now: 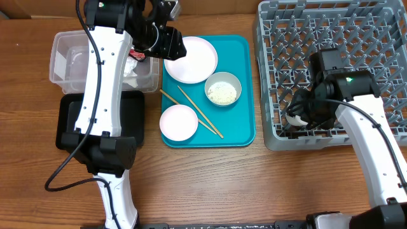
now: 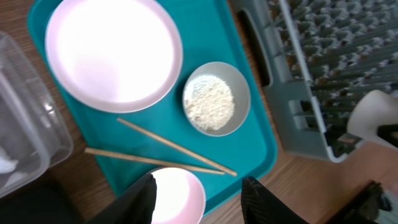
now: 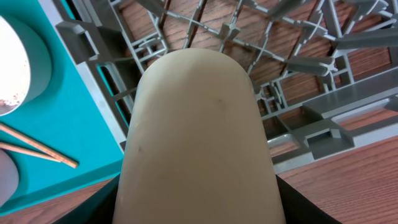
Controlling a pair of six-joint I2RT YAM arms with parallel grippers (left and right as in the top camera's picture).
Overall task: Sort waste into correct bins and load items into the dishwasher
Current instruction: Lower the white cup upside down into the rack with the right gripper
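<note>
Right wrist view: the small white cup [image 3: 199,137], pinched in the right claw [image 1: 299,113], is held at the corner of the grey dish rack [image 1: 356,38] nearest the teal tray [image 1: 245,130], so loading the cup appears to be the step in hand. The next move likely calls for settling it among the pegs, then letting go. The left claw [image 2: 199,202], spread and empty, hovers over the tray's plate [image 2: 112,53], rice bowl [image 2: 216,98] and chopsticks [image 2: 168,146].

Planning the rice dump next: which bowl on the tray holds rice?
The bowl nearer the rack; the other bowl, across the chopsticks, is empty.
</note>
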